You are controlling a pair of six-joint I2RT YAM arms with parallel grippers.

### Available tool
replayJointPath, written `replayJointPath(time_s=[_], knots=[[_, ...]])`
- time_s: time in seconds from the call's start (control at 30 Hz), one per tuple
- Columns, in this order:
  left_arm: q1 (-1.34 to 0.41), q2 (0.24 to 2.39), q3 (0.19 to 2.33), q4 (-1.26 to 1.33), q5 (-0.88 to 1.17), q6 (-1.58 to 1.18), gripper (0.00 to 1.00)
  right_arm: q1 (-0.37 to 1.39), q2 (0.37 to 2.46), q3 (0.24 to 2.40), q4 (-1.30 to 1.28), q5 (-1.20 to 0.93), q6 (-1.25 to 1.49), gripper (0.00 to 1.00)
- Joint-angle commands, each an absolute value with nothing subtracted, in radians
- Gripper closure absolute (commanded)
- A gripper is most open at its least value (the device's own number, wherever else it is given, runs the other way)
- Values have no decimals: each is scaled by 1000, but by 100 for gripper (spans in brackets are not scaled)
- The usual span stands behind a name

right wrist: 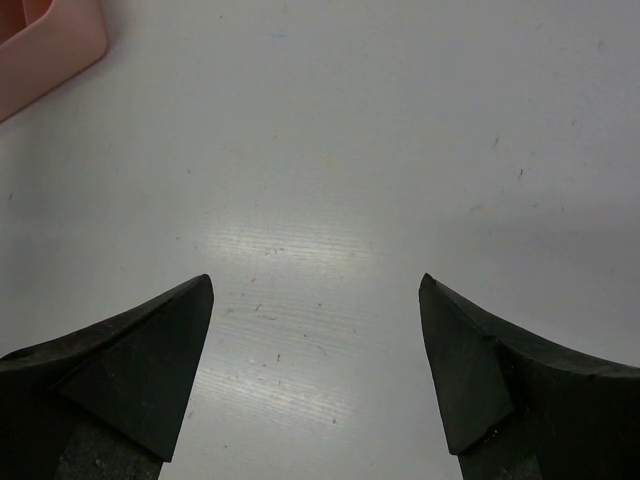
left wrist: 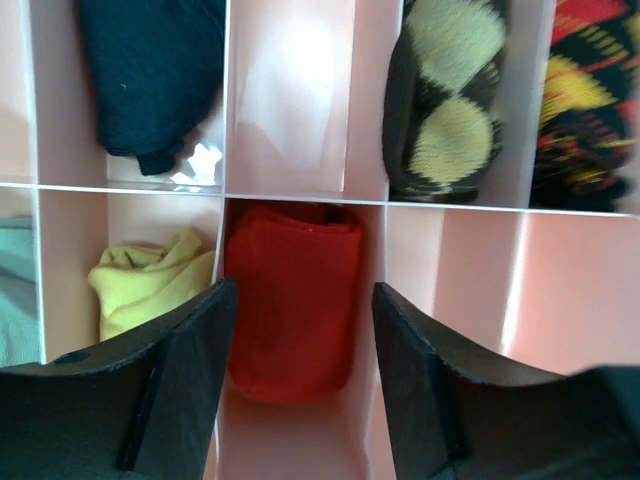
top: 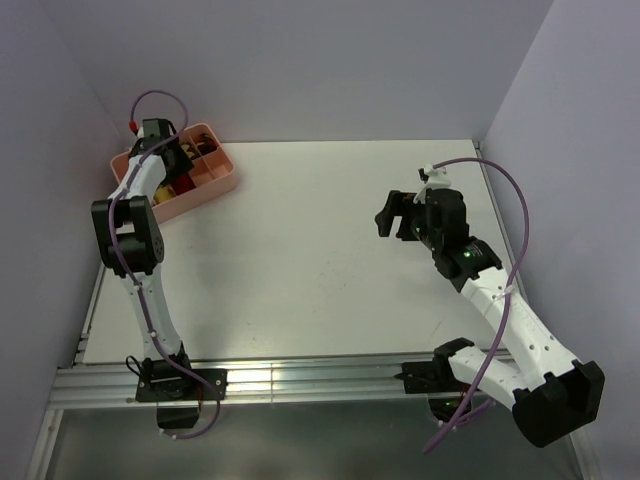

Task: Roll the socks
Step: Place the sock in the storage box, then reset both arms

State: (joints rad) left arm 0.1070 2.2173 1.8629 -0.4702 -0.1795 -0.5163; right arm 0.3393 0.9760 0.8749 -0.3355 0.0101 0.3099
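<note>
The red socks [left wrist: 295,295] lie as a compact bundle in one compartment of the pink divided box [left wrist: 290,120]. My left gripper [left wrist: 303,300] is open above that compartment, one finger on each side of the bundle, not touching it. In the top view my left gripper [top: 172,160] hangs over the pink box [top: 215,178] at the back left, and the socks show only as a red spot [top: 184,187]. My right gripper [right wrist: 315,290] is open and empty over bare table; in the top view it [top: 392,217] sits right of centre.
Other compartments hold a black bundle [left wrist: 150,80], a yellow bundle [left wrist: 150,285], a black-and-yellow patterned bundle [left wrist: 445,100], a black, yellow and red one [left wrist: 590,100] and a green one [left wrist: 15,290]. A corner of the box [right wrist: 45,45] shows in the right wrist view.
</note>
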Motion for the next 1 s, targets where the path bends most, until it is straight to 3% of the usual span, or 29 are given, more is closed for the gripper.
replayJointPath(time_s=[0.0, 0.23, 0.4, 0.67, 0.97], knots=[[123, 2132, 1853, -479, -196, -495, 36, 330, 948, 870, -298, 8, 290, 10], [121, 2059, 1816, -436, -183, -517, 46, 328, 934, 867, -301, 8, 290, 10], [123, 1939, 1697, -304, -179, -543, 48, 328, 916, 880, -310, 12, 287, 12], [123, 1576, 1460, -97, -190, -519, 34, 328, 818, 962, -373, 101, 275, 10], [121, 1113, 1462, -317, -265, -417, 14, 328, 635, 1141, -503, 299, 204, 0]])
